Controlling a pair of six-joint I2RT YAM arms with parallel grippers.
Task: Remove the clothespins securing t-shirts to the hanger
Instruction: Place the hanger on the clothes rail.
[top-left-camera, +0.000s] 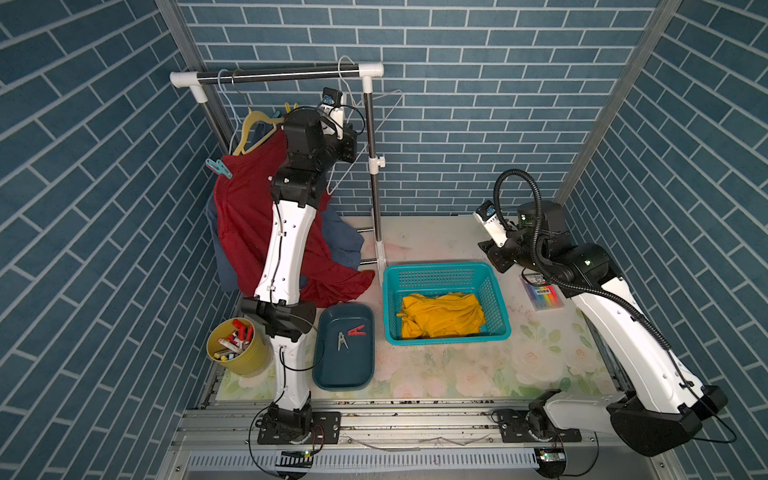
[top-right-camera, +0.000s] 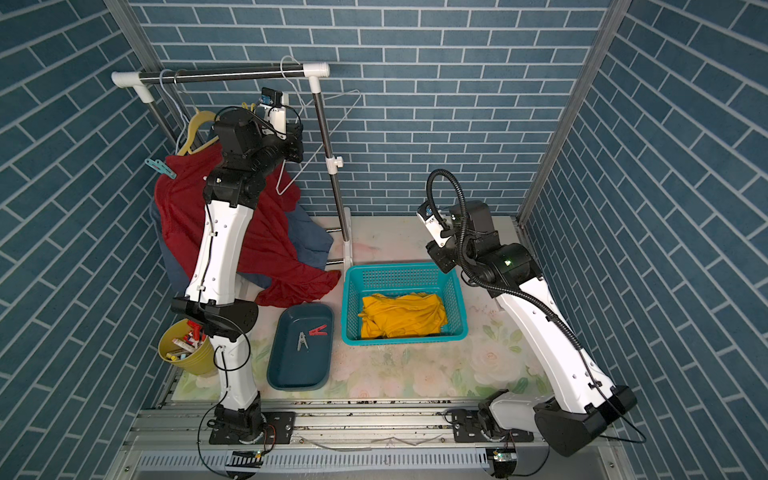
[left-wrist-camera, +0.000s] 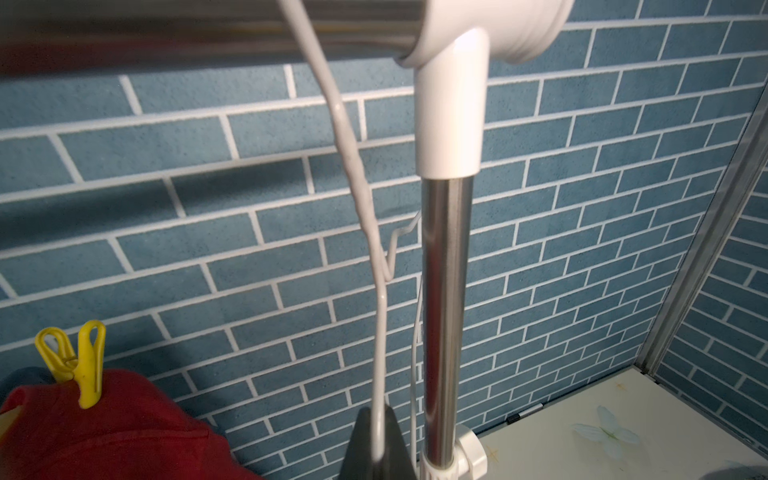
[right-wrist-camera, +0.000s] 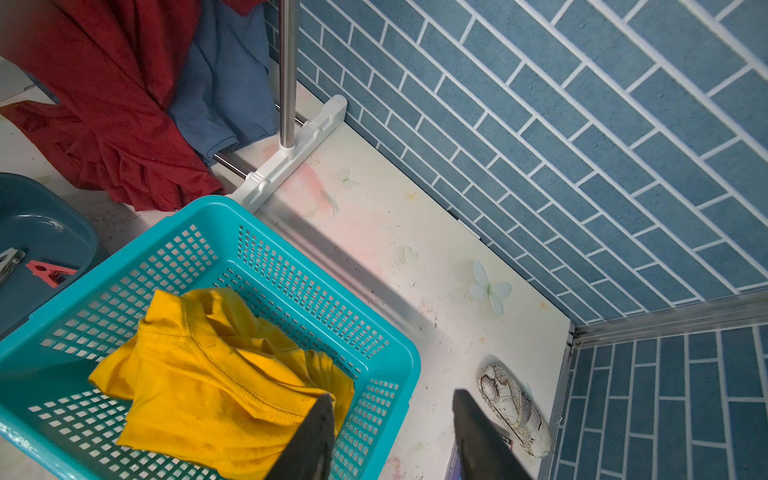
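left gripper (left-wrist-camera: 376, 440) is pinched tight on the white wire hanger (left-wrist-camera: 379, 332). right gripper (right-wrist-camera: 395, 436) is spread by the teal basket (top-left-camera: 436, 266). yellow clothespin (left-wrist-camera: 85, 370) and teal clothespin (top-left-camera: 219, 168) are clipped on the dark red t-shirt (top-left-camera: 245, 216), at the back left corner of the tabletop (top-left-camera: 457, 374).

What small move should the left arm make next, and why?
Probably open the left end effector and let go of the white wire hanger. It is shut on that hanger's wire, and the hanger carries no shirt, while the yellow clothespin close by clips the dark red t-shirt.
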